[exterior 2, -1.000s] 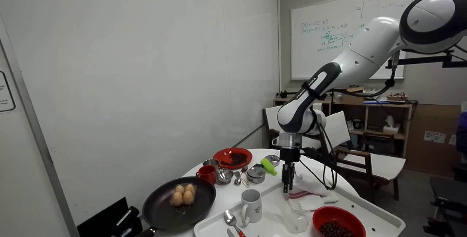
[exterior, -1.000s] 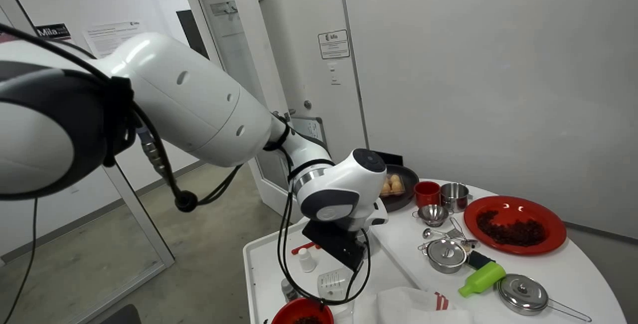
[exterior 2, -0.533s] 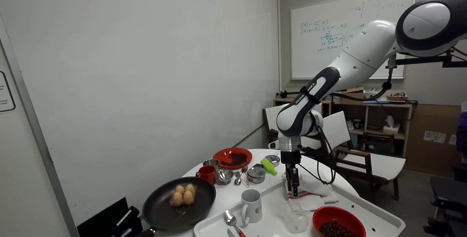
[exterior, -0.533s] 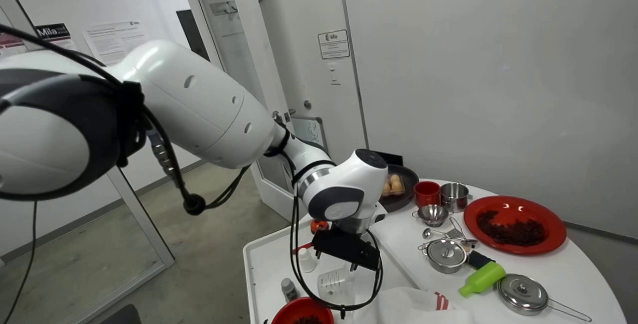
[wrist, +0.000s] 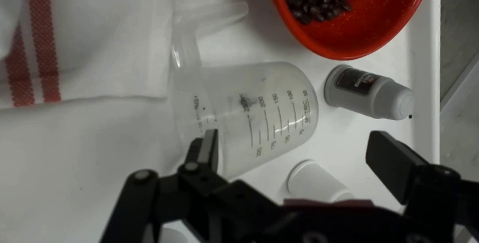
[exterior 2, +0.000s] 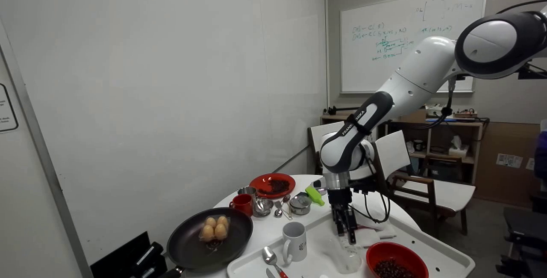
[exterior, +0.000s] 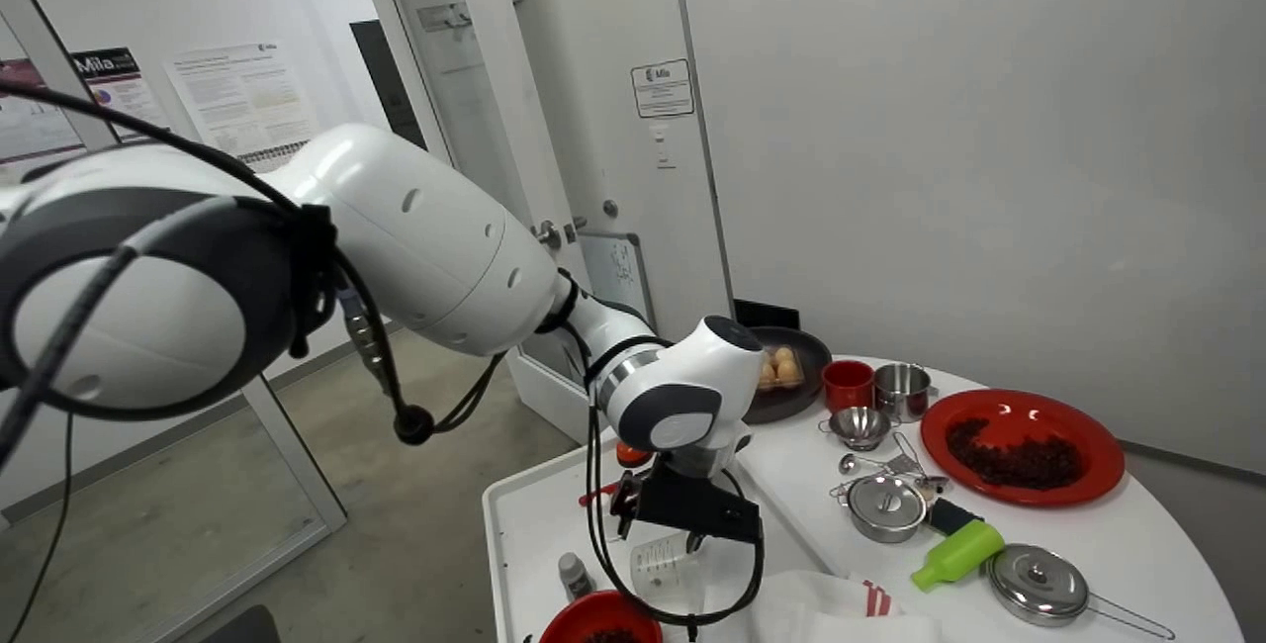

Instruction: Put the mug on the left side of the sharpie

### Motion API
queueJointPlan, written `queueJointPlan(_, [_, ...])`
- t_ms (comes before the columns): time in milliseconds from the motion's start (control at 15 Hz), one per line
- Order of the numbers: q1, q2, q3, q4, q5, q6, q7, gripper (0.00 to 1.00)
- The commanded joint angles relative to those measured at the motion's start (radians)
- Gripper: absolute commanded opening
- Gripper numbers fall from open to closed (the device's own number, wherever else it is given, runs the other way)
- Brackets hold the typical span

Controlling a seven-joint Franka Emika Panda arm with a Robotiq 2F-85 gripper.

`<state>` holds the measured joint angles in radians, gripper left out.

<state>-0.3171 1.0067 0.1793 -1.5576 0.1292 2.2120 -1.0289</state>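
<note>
The pale grey mug (exterior 2: 295,241) stands upright on the white tray (exterior 2: 453,261), handle facing the spoon; in an exterior view the arm hides it. The sharpie cannot be made out for certain: a thin red stick (exterior: 596,495) on the tray could be it or a cutlery handle. My gripper (exterior 2: 346,235) hangs fingers down over the tray, to the right of the mug and apart from it. In the wrist view its fingers (wrist: 389,164) stand wide apart, above a clear measuring jug (wrist: 269,112), with nothing gripped.
Around the jug lie a pepper shaker (wrist: 368,91), a white bottle (wrist: 318,183), a red bowl of beans (wrist: 348,30) and a striped towel (wrist: 93,37). A spoon (exterior 2: 270,255) rests in front of the mug. A frying pan (exterior 2: 188,243) with eggs stands beside the tray.
The arm has come down and the gripper has turned, so both fingers now show in an exterior view. The jaws have stayed open. The mug has not moved.
</note>
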Motion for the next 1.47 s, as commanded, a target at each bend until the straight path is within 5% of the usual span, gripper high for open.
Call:
queueJointPlan(0, [0.027, 0.052, -0.011, 0.07, -0.016, -0.056, -0.047, 1.0])
queueJointPlan(67, [0.031, 0.059, -0.013, 0.077, -0.014, -0.062, -0.048, 0.75])
queueJointPlan(200, [0.036, 0.068, -0.014, 0.089, -0.005, -0.07, -0.038, 0.68])
queueJointPlan(733, [0.051, 0.044, -0.03, 0.104, 0.005, -0.1, 0.036, 0.09])
queueJointPlan(933, [0.057, 0.007, -0.034, 0.085, 0.006, -0.082, 0.074, 0.03])
queueJointPlan(1400, [0.172, -0.083, -0.126, -0.004, -0.07, 0.144, 0.307, 0.09])
